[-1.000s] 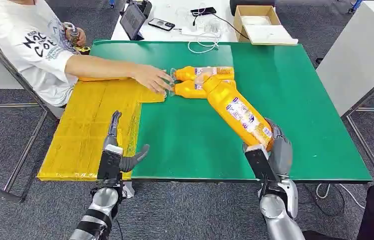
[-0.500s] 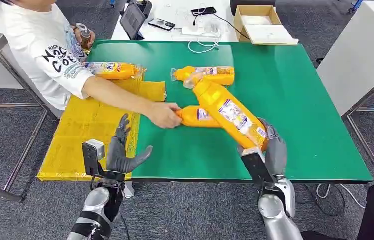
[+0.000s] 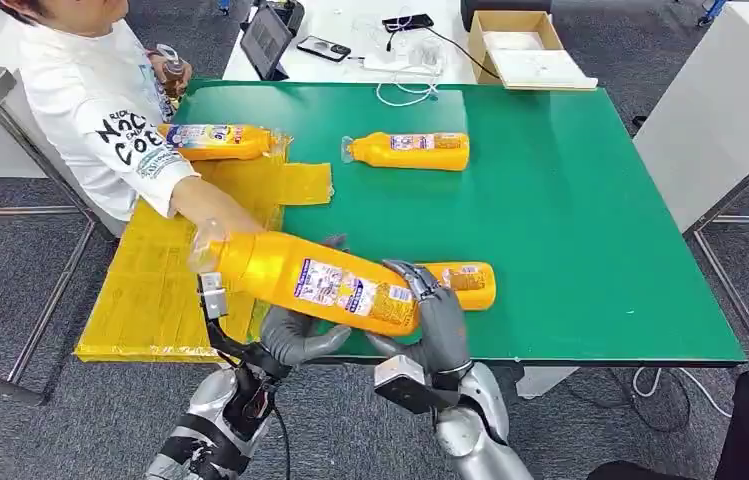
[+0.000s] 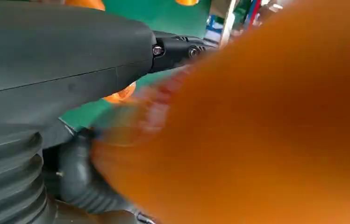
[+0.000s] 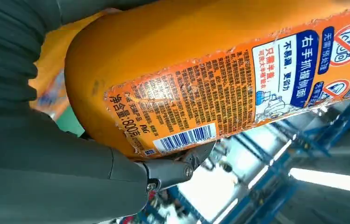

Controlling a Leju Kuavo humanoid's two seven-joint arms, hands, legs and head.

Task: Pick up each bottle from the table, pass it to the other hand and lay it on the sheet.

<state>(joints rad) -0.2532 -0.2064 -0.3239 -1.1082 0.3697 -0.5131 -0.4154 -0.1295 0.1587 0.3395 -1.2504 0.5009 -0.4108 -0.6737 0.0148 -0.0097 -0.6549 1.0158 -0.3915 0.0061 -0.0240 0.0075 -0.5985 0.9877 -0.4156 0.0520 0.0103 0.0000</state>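
Over the green counter (image 3: 570, 200), the right robot hand (image 3: 435, 325) gripped an orange bottle (image 3: 310, 280); the left robot hand (image 3: 295, 335) cupped beneath it, touching.

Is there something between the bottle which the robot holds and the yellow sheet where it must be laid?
The held bottle hangs at the yellow sheet's edge. A person's forearm reaches over the sheet beside its cap end; another bottle lies at the far end.

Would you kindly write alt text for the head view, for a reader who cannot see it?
Both robot hands, right hand and left hand, meet around a large orange plastic bottle above the green table's near edge. Three more orange bottles lie around, one on the yellow sheet beside a seated person.
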